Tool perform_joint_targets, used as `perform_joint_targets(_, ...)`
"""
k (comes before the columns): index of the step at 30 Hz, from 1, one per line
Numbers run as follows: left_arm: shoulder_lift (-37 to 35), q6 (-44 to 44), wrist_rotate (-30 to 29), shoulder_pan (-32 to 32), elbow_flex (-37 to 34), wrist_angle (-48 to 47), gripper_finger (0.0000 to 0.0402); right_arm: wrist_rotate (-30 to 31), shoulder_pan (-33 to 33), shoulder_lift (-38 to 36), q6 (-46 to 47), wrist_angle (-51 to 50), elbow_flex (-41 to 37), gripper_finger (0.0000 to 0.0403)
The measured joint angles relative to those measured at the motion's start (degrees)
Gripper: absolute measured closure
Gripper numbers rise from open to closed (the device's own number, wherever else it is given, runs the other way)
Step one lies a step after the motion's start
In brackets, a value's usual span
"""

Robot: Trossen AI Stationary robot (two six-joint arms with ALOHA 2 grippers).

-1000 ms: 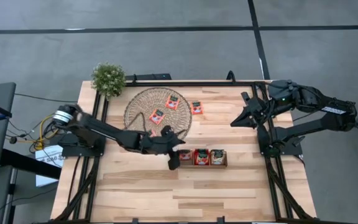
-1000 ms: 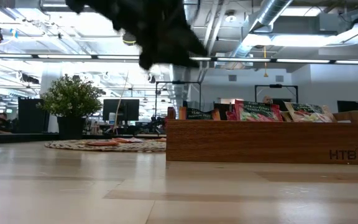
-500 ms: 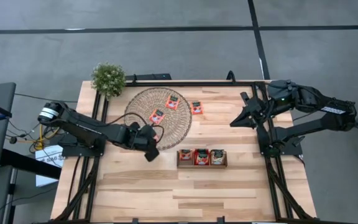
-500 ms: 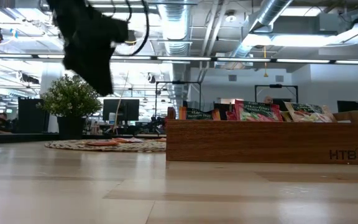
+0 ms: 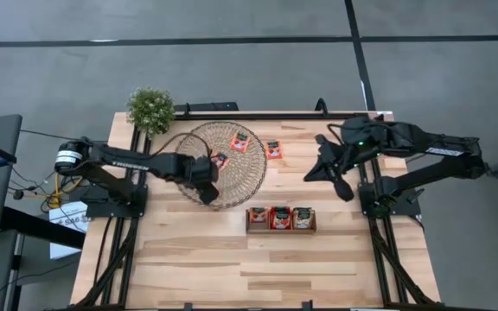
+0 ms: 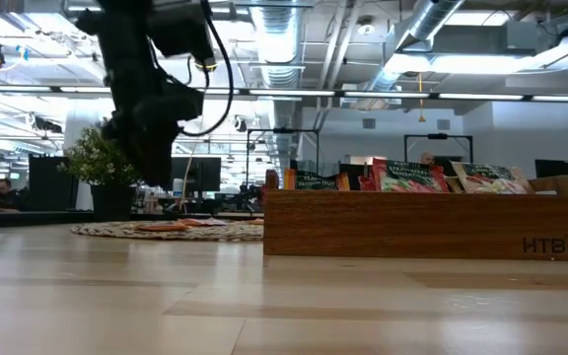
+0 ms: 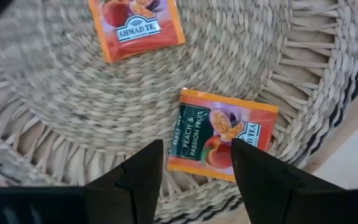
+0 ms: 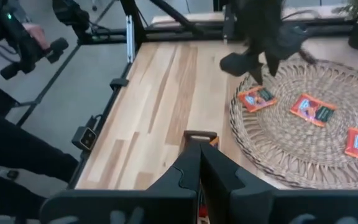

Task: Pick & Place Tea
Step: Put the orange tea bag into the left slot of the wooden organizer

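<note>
Left gripper point(image 7: 194, 177) hovered partly open over red tea sachet point(image 7: 222, 135) on left of woven mat point(image 7: 61, 124); needed straight descent; right gripper point(image 8: 197, 180) shut.

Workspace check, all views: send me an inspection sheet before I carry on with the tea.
Surface: pale wooden table, bare at the near side.
Job's things: three red tea sachets on the round woven mat, one more on the table beside it; others stand in the wooden tray.
Clutter: small potted plant at the far left corner.
Claws: left claw open above a sachet on the mat; right claw shut, raised over the table's right side, holding nothing seen.
Cables: loose wires by the left arm's base, off the table.
Surroundings: grey floor; open office beyond, dark items at the left edge.
</note>
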Motion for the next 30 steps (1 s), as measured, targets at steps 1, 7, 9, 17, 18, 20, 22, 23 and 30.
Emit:
perform_joint_targets(1, 0.0, 1.2, 1.3, 1.3, 0.0, 0.1, 0.0219, 0.0, 0.0, 0.4, -0.4, -0.1, 0.0, 0.0403)
perform_joint_targets(7, 0.0, 4.6, 6.3, 6.3, 0.0, 0.6, 0.0219, 0.0, 0.0, 1.3, -3.7, 0.0, 0.0, 0.0403)
perform_joint_targets(9, 0.0, 5.7, 6.5, 6.7, 0.0, 1.2, 0.0219, 0.0, -0.1, 1.3, -6.0, 0.5, 0.0, 0.0403)
perform_joint_targets(17, 1.7, 5.5, 7.7, 6.7, 0.0, 1.6, 0.0219, -0.2, -5.8, 1.2, -12.3, -3.2, 0.0, 0.0403)
perform_joint_targets(18, 2.2, 5.3, 8.3, 6.6, 0.0, 1.7, 0.0219, -0.8, -7.3, 0.8, -12.9, -4.5, 0.0, 0.0403)
perform_joint_targets(20, 2.7, 5.2, 8.8, 6.4, 0.0, 1.7, 0.0219, -3.8, -10.8, -0.2, -14.5, -6.8, -0.1, 0.0403)
perform_joint_targets(22, 2.7, 5.0, 8.8, 6.2, 0.0, 1.7, 0.0219, -8.2, -14.5, -1.7, -15.8, -7.0, -0.8, 0.0403)
perform_joint_targets(23, 2.8, 4.9, 8.9, 6.1, 0.0, 1.7, 0.0219, -10.3, -16.6, -2.9, -16.2, -7.0, -2.1, 0.0403)
perform_joint_targets(30, 2.8, 3.5, 10.2, 6.1, 0.0, 1.7, 0.0219, -16.4, -27.7, -17.5, -8.9, 7.4, -19.8, 0.0403)
